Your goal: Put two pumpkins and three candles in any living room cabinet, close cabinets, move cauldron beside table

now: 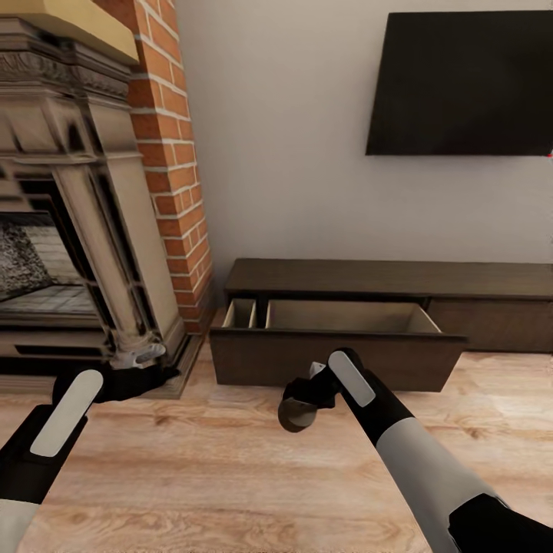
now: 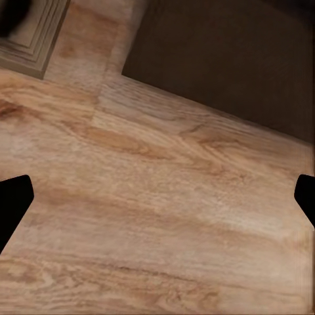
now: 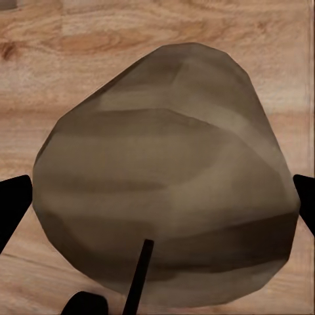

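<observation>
Right wrist view shows the right gripper (image 3: 157,197) pinching a candle (image 3: 167,177), apparently light, rigid, held across its sides; left gripper (image 2: 157,197) spread.

One candle (image 3: 167,177) sits between the right gripper (image 1: 301,407)'s fingers, one cabinet (image 1: 384,307) with one open drawer (image 1: 338,338) of two compartments stands just beyond it, and one fireplace (image 1: 69,230) rises beyond the left gripper (image 2: 157,197).
</observation>
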